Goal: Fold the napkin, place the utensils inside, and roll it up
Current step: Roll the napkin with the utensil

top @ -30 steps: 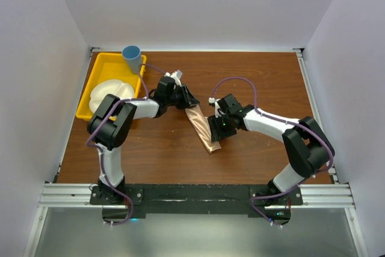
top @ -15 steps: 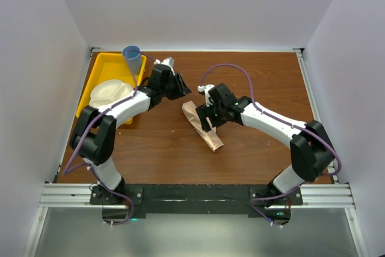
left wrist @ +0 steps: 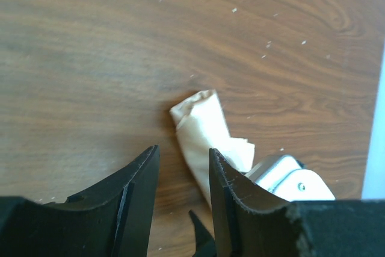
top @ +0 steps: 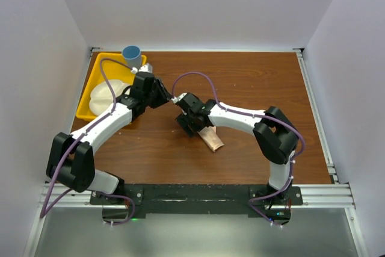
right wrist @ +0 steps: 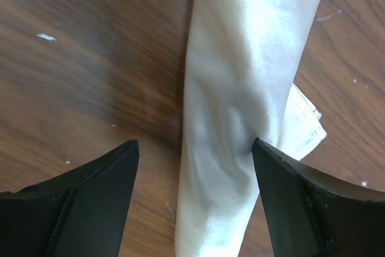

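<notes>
Since the napkin [right wrist: 240, 88] lies rolled on the tabletop [top: 252, 82], rolling looks finished to me; my right fingers [right wrist: 90, 191] gape astride it, my left fingers [left wrist: 135, 197] are half-parted, and both are empty; I'd close my right fingers on the napkin next.

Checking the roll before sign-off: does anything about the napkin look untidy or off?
Slightly. The napkin lies rolled on the table, but a loose hemmed corner pokes out of its side beside the open right gripper, so the roll looks not fully tucked.
</notes>
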You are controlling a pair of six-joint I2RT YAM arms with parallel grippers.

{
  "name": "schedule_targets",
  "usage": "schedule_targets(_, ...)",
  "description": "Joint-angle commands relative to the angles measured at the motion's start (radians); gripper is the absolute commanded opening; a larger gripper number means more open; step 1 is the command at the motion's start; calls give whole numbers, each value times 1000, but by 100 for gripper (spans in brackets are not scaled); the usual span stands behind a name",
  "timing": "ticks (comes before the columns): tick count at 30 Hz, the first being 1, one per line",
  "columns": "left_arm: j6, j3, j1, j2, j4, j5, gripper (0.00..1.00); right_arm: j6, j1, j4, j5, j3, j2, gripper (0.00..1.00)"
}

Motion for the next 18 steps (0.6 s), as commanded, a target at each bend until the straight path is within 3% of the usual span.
schedule_targets(1, 7, -34, 7, -42, 8, -1, 44, -19, 22, -21, 133, 47, 9, 79)
schedule_targets(13, 18, -66, 10, -37, 34, 11, 43, -24, 23, 46, 199, -25, 36, 74)
schedule_targets(18, 24, -74, 13, -39, 42, 11, 43, -18, 8, 66, 164, -44, 47, 63)
